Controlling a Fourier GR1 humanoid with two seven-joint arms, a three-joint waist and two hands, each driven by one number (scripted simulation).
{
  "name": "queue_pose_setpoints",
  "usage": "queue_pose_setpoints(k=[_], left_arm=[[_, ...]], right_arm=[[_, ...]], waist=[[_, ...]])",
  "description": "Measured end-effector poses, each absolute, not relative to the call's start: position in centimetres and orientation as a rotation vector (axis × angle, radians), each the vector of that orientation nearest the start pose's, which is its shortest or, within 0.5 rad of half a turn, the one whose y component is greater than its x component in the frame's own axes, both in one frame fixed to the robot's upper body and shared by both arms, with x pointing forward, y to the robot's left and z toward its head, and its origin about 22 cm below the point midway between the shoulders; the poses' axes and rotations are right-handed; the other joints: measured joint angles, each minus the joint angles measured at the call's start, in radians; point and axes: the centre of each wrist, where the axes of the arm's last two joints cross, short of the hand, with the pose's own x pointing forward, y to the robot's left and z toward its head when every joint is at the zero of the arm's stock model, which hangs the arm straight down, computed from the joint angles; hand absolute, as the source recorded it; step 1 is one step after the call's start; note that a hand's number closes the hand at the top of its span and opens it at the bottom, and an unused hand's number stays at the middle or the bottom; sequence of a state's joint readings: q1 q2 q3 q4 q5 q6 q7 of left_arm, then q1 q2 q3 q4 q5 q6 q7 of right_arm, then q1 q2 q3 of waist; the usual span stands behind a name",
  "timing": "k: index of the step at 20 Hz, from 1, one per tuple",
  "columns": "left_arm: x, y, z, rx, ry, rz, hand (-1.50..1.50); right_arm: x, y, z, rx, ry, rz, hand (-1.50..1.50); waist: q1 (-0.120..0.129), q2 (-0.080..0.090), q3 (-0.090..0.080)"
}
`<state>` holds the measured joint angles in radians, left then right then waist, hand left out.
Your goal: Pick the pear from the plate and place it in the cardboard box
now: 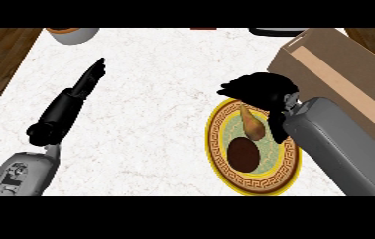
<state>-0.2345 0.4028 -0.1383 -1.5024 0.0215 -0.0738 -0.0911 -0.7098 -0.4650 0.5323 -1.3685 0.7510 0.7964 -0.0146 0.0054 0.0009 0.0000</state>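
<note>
A brownish-yellow pear (254,125) lies on a plate with a yellow patterned rim (214,151) at the right of the counter. Beside it on the plate is a dark brown round item (244,153). My right hand (258,88) hovers over the plate's far edge, with its relaxed fingers above the pear's narrow end, which it partly hides. The thumb hangs just right of the pear. The hand is open. The cardboard box (322,64) stands at the back right, just behind this hand. My left hand (89,78) rests at the left, open, with its fingers straight and pointing away.
A grey bowl (71,34) sits at the back left corner, and a dark object (275,31) shows at the back edge near the box. The white marble counter (154,109) ends in a wooden strip (15,49) on the left.
</note>
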Motion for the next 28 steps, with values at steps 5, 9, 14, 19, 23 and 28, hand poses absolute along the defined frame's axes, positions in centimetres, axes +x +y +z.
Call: queue_pose_setpoints(k=[5,9,14,19,23,28], left_arm=[[28.9,26.9,6.3,0.097,-1.750,-0.536,0.00],[28.8,26.8,6.5,0.094,-1.748,-0.531,0.00],[28.9,26.8,6.4,0.093,-1.748,-0.532,0.00],[28.5,26.5,6.4,0.097,-1.749,-0.534,0.00],[29.3,26.8,6.3,0.097,-1.751,-0.532,0.00],[29.5,26.8,6.8,0.098,-1.750,-0.531,0.00]], right_arm=[[34.9,-15.7,11.5,-0.455,-1.012,2.057,-1.50],[35.2,-16.1,11.0,-0.466,-1.007,2.058,-1.50],[35.4,-15.8,9.2,-0.430,-1.008,2.060,-1.50],[35.5,-15.8,8.3,-0.422,-0.986,2.062,-1.50],[35.1,-16.0,6.9,-0.456,-0.961,2.067,-1.50],[36.2,-16.9,5.1,-0.482,-0.949,2.056,-1.50]], waist=[[0.001,0.000,0.000],[0.000,-0.001,0.000],[0.000,0.000,0.000],[-0.001,-0.001,0.000],[-0.002,0.000,0.000],[0.000,0.000,0.000]])
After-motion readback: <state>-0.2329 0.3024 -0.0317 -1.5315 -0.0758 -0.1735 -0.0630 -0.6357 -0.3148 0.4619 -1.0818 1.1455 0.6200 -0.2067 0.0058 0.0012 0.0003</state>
